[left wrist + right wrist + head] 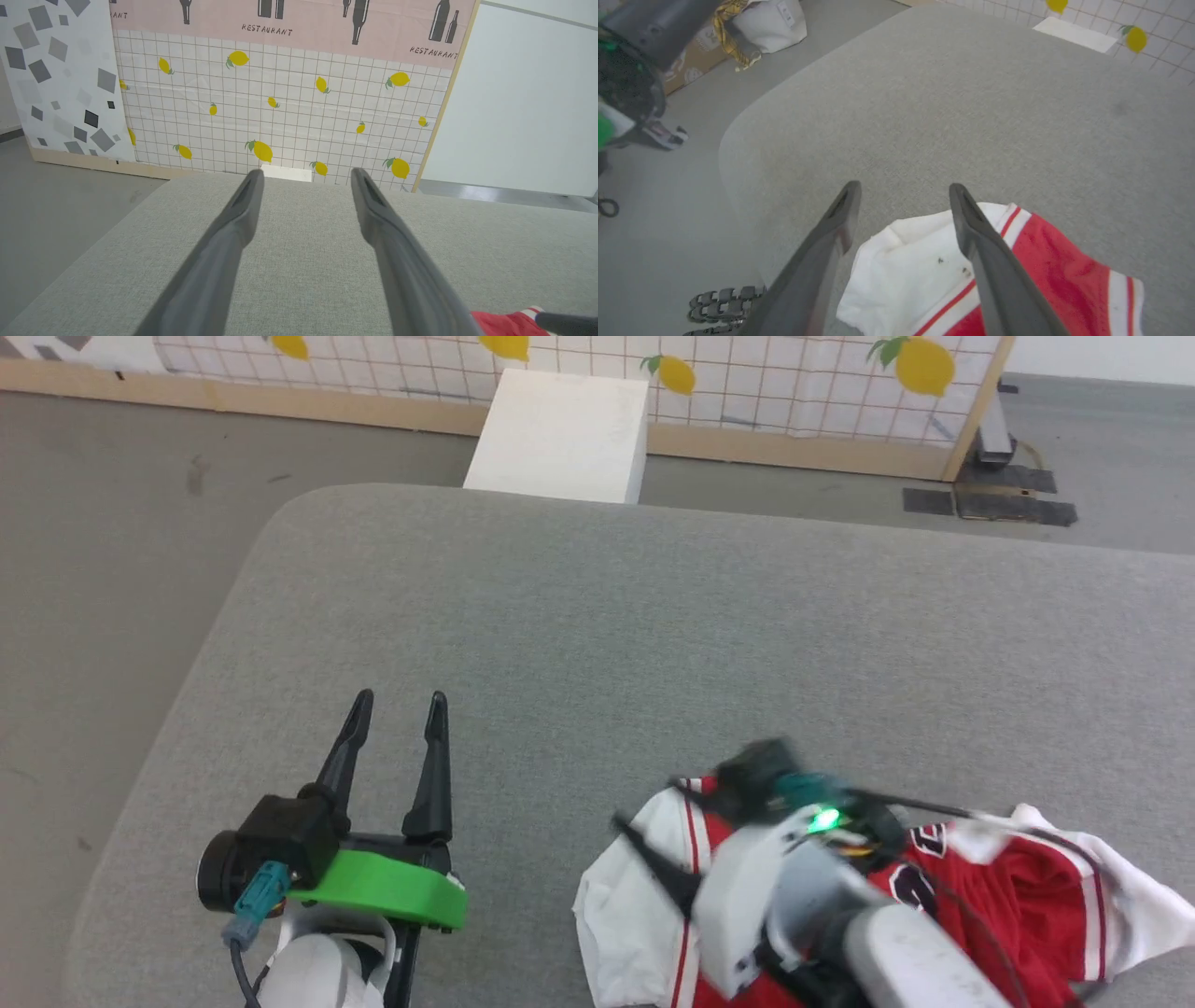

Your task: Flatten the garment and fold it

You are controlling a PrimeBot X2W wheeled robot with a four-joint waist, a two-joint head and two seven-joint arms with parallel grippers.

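The garment (1013,887), a red jersey with white sleeves and striped trim, lies crumpled at the near right of the grey table (597,635). My right gripper (903,189) hovers open just over its white sleeve (906,261), with one finger above the cloth and the other above bare table; nothing is held. In the head view the right arm (803,905) is blurred and covers the jersey's middle. My left gripper (400,705) stands open over bare table at the near left, well left of the garment. A red corner of the garment (509,323) shows beside the left gripper (306,175).
A white block (560,434) stands on the floor beyond the table's far edge, in front of a lemon-patterned partition (766,383). The table's rounded left corner (280,513) drops to grey floor. A cardboard box and white bag (770,21) sit on the floor.
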